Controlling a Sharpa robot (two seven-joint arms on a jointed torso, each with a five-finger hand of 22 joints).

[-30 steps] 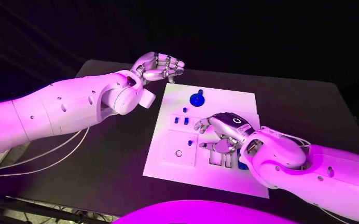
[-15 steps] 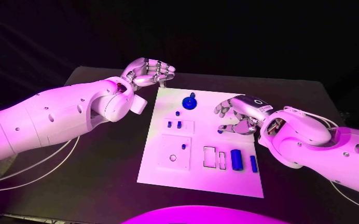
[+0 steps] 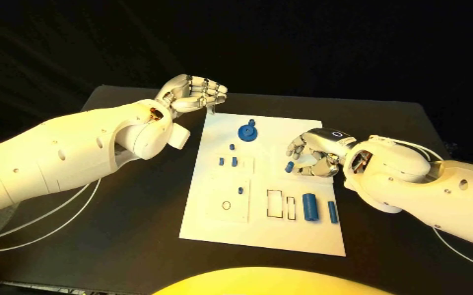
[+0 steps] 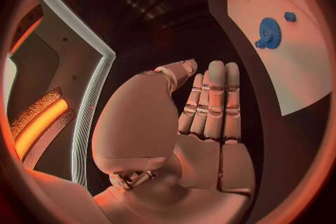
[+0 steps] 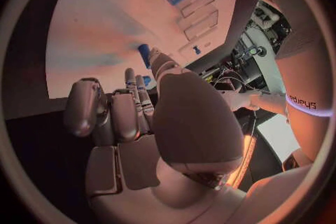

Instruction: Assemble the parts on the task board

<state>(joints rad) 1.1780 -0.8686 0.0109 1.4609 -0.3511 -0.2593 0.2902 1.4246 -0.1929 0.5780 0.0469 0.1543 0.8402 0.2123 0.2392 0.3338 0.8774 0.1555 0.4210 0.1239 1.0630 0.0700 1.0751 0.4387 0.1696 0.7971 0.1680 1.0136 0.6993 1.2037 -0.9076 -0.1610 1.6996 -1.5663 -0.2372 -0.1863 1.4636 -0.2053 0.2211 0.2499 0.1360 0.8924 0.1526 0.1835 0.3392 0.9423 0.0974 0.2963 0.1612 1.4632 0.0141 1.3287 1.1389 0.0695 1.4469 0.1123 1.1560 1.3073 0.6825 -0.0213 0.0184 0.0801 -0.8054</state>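
The task board (image 3: 264, 192) lies flat in the middle of the black counter (image 3: 128, 199), its long sides running from the near edge toward the far edge. On it, near its far edge, sits a round blue gear-like part (image 3: 247, 131). Below that come a single small blue part (image 3: 232, 147) and a pair of small blue pegs (image 3: 229, 162) side by side. Toward the near right corner of the board a blue cylinder (image 3: 312, 207) and a thinner blue bar (image 3: 333, 212) lie next to each other, just right of two narrow rectangular slots (image 3: 283, 204). A small ring-shaped hole (image 3: 227, 205) shows in the raised square plate on the board's left half.

The left hand (image 3: 192, 93) hangs over the counter just off the board's far left corner, fingers partly bent with nothing in them; the left wrist view shows the fingers held flat together.

The right hand (image 3: 317, 153) hovers over the board's right edge, about halfway along it. Its fingers are curled, and a small blue part (image 3: 290, 167) sits at the fingertips; the right wrist view shows a blue piece (image 5: 144, 55) right at the fingertips, but whether it is pinched or merely lies under them I cannot tell
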